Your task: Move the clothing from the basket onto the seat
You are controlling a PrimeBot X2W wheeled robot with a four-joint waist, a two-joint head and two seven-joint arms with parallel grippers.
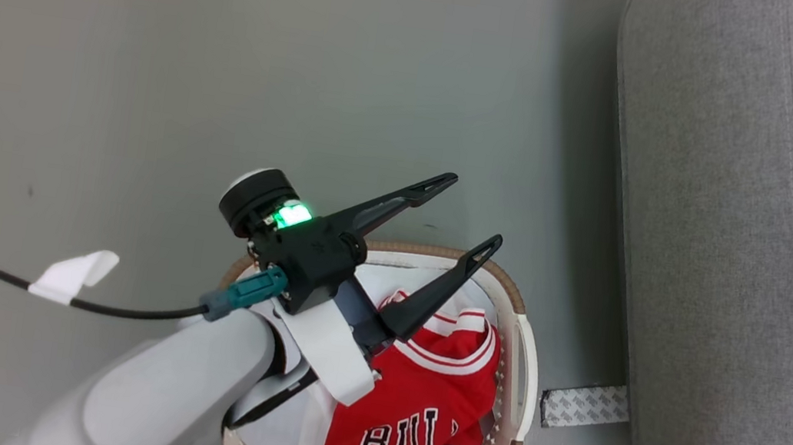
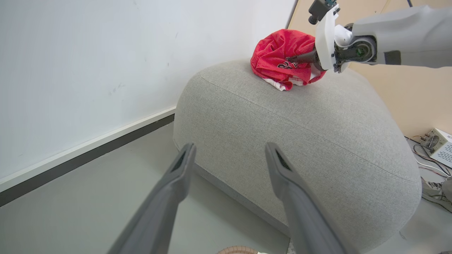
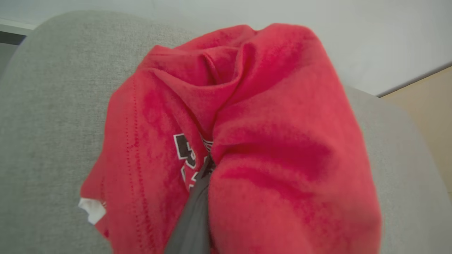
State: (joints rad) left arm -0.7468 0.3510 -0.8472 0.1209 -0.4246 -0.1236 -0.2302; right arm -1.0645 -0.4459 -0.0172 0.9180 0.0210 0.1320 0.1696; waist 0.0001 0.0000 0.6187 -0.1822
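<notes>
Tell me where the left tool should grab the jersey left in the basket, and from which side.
Probably the rumpled striped trim of the jersey, taken from straight above: the basket walls close off its sides, and the open left tool hangs above it.

head view downward over basket (image 1: 525, 365), wrist views share seat (image 2: 300, 137)

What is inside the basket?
A red jersey with striped trim and block lettering lies in the basket. The left gripper and its arm cover the basket's left side; whatever lies there, or under the jersey, cannot be seen.
</notes>
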